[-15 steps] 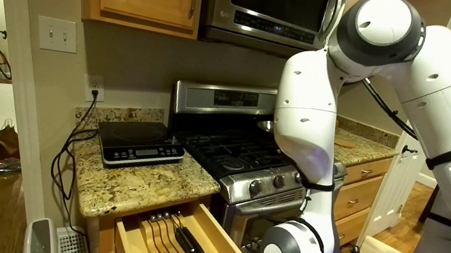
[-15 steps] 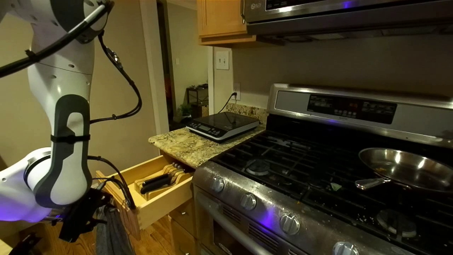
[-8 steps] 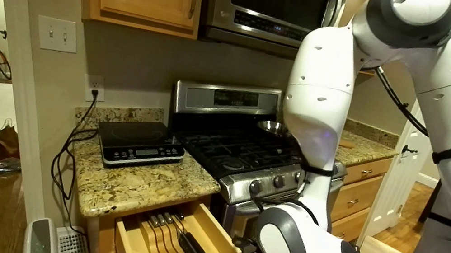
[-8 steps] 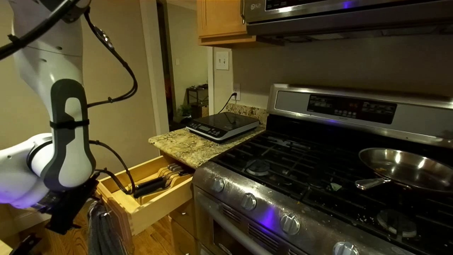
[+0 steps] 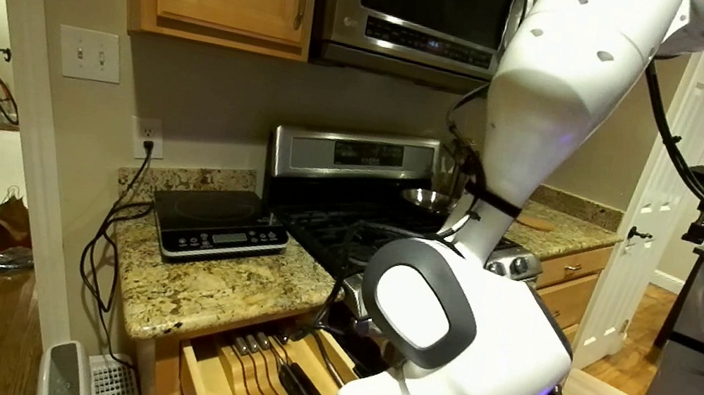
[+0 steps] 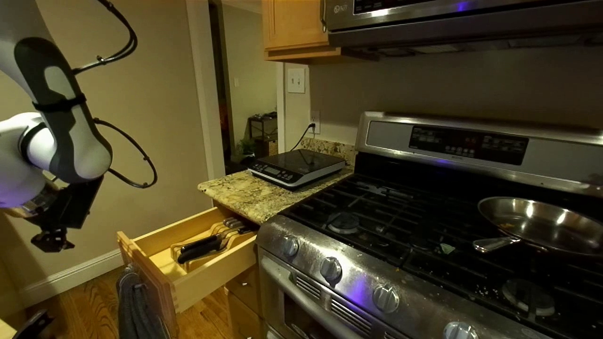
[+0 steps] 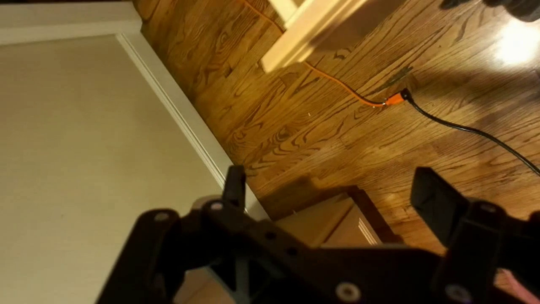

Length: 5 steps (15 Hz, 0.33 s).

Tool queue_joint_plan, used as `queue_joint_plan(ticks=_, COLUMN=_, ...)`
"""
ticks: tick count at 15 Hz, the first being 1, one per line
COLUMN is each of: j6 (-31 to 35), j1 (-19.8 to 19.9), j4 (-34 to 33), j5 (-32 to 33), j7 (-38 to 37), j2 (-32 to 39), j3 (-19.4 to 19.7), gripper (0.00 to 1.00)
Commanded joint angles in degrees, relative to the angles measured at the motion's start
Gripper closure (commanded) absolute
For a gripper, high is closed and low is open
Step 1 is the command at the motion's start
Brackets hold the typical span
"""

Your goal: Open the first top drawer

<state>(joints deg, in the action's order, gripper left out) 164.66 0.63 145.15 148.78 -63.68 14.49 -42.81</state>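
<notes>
The first top drawer [image 6: 214, 281] stands pulled out from under the granite counter, seen in both exterior views. Inside it lies a wooden divider tray [image 5: 251, 392] with black-handled knives [image 6: 202, 247]. A grey towel [image 6: 136, 306] hangs over the drawer's front panel [image 6: 150, 282]. My gripper [image 6: 52, 241] hovers above and out in front of that panel, apart from it. In the wrist view the gripper [image 7: 331, 181] has its fingers [image 7: 436, 202] spread wide with nothing between them, and a corner of the drawer [image 7: 314, 31] shows at the top. The drawer's handle is hidden.
A portable cooktop [image 6: 297, 167] rests on the counter [image 5: 221, 297]. Beside it is the gas stove [image 6: 353, 301] with a steel pan [image 6: 541, 223]. An orange cord joined to a black cable [image 7: 476, 131] runs across the wood floor. A wall [image 7: 93, 139] stands close to the gripper.
The drawer slid slightly further out between the two earlier moments. Since then my gripper has risen and moved back from the drawer front, leaving the towel hanging there.
</notes>
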Motion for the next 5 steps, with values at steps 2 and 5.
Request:
queue_joint_plan(ticks=2, j6=3.4, j1=0.9, j4=-2.2, j5=0.0, j7=2.3, j2=-2.1, j3=-1.4, gripper=0.0)
queue_joint_plan(ticks=5, j6=3.9, j1=1.0, j4=-2.9, j5=-0.1, j7=2.6, j2=-2.0, j3=-1.6, gripper=0.0)
